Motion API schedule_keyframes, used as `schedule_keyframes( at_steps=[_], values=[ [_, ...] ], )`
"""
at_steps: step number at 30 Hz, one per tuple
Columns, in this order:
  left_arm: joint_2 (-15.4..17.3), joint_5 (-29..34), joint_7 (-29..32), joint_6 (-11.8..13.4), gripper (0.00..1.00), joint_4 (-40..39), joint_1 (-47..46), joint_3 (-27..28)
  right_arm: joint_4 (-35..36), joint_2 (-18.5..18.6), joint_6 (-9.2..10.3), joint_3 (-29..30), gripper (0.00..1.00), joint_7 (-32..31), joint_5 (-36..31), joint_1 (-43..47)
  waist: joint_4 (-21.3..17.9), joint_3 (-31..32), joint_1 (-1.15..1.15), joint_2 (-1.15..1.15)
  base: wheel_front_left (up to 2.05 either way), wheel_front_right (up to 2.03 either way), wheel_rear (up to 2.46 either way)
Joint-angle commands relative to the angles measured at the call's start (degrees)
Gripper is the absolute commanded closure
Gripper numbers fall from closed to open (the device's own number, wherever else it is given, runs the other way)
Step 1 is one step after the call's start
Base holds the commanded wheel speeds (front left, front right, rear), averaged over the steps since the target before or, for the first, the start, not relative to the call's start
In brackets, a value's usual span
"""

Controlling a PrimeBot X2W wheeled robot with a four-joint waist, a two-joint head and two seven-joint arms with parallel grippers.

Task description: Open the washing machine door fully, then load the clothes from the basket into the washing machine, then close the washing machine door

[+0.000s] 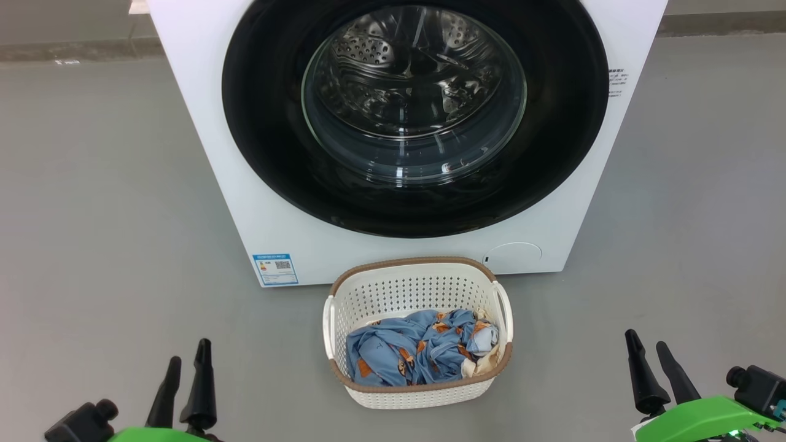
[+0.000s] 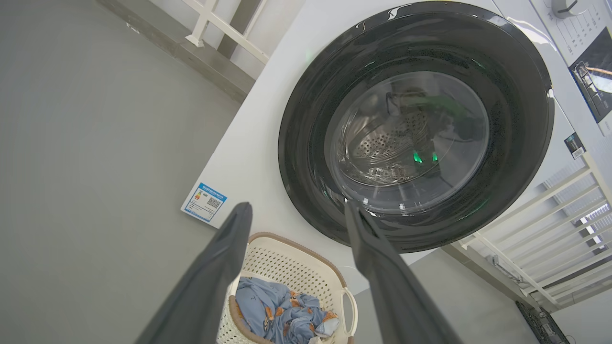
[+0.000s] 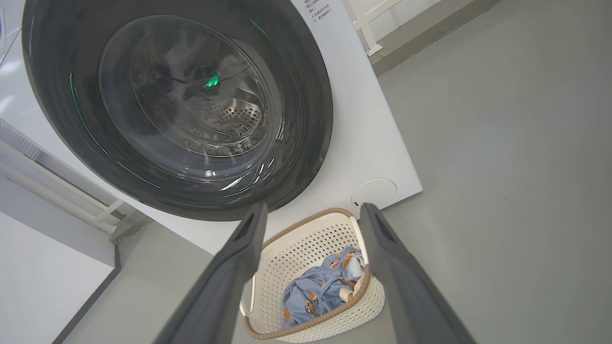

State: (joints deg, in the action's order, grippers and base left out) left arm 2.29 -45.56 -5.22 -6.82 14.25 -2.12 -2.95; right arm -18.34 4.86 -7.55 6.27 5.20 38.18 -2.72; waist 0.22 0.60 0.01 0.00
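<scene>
Grey floor [image 1: 92, 184] — white railing [image 2: 229, 31], perhaps a rack, behind.

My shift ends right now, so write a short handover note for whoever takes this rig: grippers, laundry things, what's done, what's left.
Grippers: left gripper and right gripper both open, empty, low near the robot, touching nothing.
Large round glossy black-rimmed glass door of the big white boxy washing machine: shut.
Small cream-white perforated plastic basket stands on the grey floor before the machine, holding the blue printed fabric clothes.
Done: nothing. Left: open door fully, load clothes, close door.
</scene>
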Motion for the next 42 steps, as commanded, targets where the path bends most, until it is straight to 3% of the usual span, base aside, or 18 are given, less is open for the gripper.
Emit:
schedule_keyframes(
  at_steps=[1,24,42],
  values=[
    [1.3,1.5,-0.7,-0.4,0.00,-1.5,-2.7,0.9,1.2,0.4,0.04,-0.6,0.00,0.6,-1.7,-3.1,0.0,0.0,0.00,0.00,0.00,0.00,0.00],
    [1.4,18.0,-4.6,-0.4,0.00,3.1,-3.6,-1.3,1.0,-0.4,0.05,-1.5,0.00,2.2,-19.1,-3.5,0.2,0.5,0.00,0.00,0.00,0.00,0.00],
    [1.3,27.2,-7.5,0.0,0.00,6.6,-5.0,-2.5,2.2,-0.8,0.06,-3.4,0.00,3.4,-30.8,-2.9,0.0,0.6,0.00,0.00,0.00,0.00,0.00]
  ],
)
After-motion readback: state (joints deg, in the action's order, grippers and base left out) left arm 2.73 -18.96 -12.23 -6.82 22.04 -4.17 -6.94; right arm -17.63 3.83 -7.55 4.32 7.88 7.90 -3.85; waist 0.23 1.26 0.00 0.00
